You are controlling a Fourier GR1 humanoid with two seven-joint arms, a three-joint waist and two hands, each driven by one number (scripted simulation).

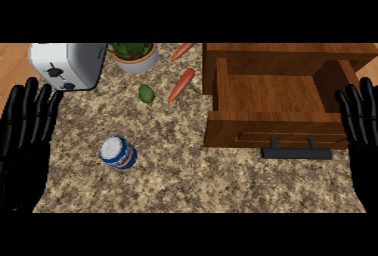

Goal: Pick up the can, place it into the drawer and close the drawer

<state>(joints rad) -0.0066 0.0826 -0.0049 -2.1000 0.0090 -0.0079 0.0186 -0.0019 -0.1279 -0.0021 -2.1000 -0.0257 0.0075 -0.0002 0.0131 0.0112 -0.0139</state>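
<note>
A blue and white can (118,152) stands on the speckled counter, left of centre. The wooden drawer (275,131) is pulled open at the right, its inside bare, with a dark handle (296,152) on its front. My left hand (26,125) rests open at the left edge, fingers up, well left of the can. At the right edge my right hand (359,125) rests open too, beside the drawer's right side. Neither hand touches anything.
A white toaster (66,65) sits at the back left. A potted plant (134,55) stands behind it to the right. Two carrots (181,84) (182,50) and a green avocado (146,93) lie between the plant and the drawer cabinet (288,55).
</note>
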